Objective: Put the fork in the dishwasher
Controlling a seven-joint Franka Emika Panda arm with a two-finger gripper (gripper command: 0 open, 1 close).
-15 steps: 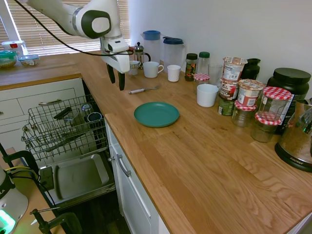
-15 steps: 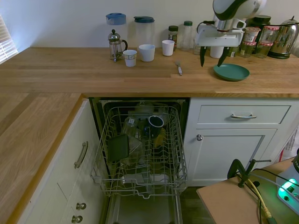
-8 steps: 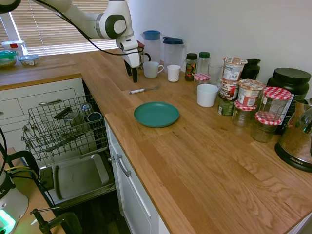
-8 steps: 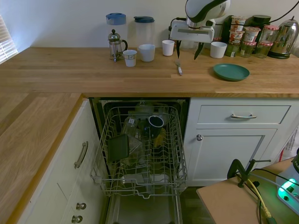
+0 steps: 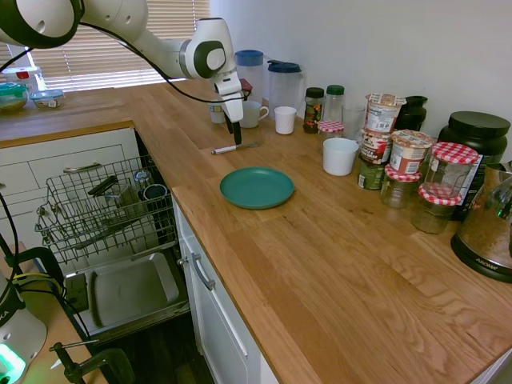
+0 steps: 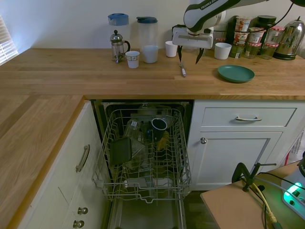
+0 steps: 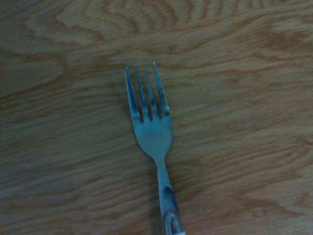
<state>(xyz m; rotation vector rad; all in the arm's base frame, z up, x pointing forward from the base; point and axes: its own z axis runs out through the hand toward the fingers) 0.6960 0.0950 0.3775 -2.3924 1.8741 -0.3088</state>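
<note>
- White-handled fork (image 5: pixel 234 147) lies flat on the wooden surface (image 5: pixel 336 264), at about 10 o'clock from the teal plate (image 5: pixel 257 187) in the first exterior view, and apart from it.
- Hand (image 6: pixel 189 55) hangs over the fork with its fingers spread wide and pointing down; it has hold of nothing.
- Seen from the second exterior view, the fork (image 6: pixel 182 69) sits just below the left finger, so the hand looks a little off to 3 o'clock of it.
- Close up in the wrist view, the tines (image 7: pixel 145 98) lie bare on the wood, the handle running off the frame edge.
- Dishwasher (image 6: pixel 145 157) stands open under the surface, its wire rack pulled out and partly loaded with a mug and other dishes.
- Step in hand, as I judge it: the approach for the pick; the fork is not yet lifted.
- Next move likely calls for centring the fingers across the slim handle, lowering until the tips nearly touch the wood, then closing.
- A thin, flat fork gives little to pinch, so a slight miss may slide it along the wood.
</note>
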